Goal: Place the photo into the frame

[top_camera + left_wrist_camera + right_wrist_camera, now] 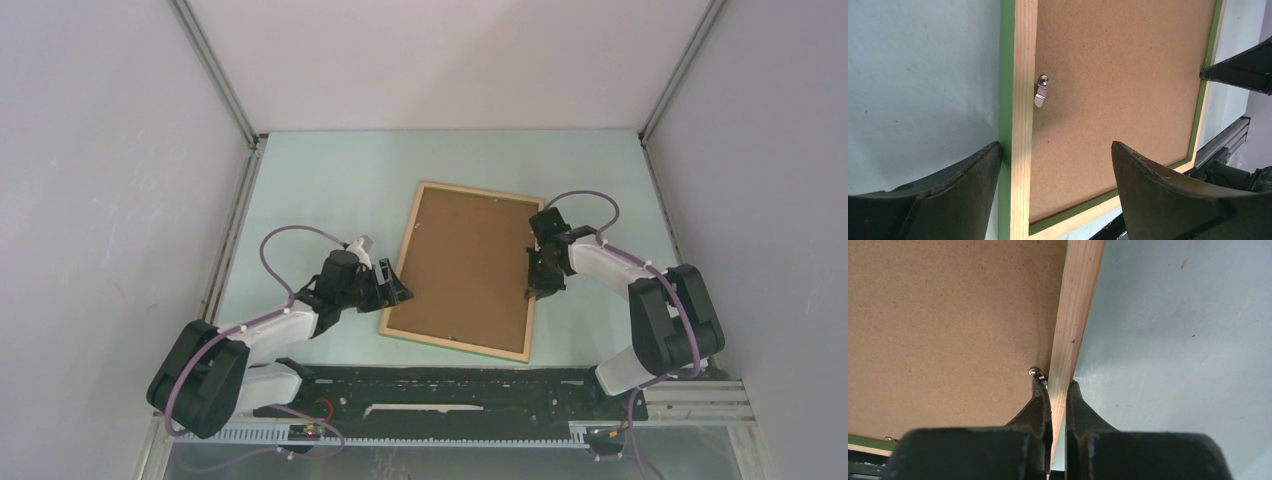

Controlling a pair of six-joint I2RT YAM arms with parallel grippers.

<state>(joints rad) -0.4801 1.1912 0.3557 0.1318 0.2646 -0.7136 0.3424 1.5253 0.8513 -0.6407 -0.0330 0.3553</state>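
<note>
I had the right gripper (1056, 384) clamped on the frame (1075, 305) rail, the left gripper (1055, 150) gaping astride the opposite rail; front face hidden.

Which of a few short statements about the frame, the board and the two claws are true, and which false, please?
1. The right claw is shut on a rail of the frame. True.
2. The left claw is shut. False: it is open, astride the frame's opposite rail.
3. A brown board fills the frame's opening. True.
4. The frame stands upright against the back wall. False: it lies flat on the table.
5. A small metal clip sits at the inner edge of the rail by the left claw, reaching onto the board. True.
</note>
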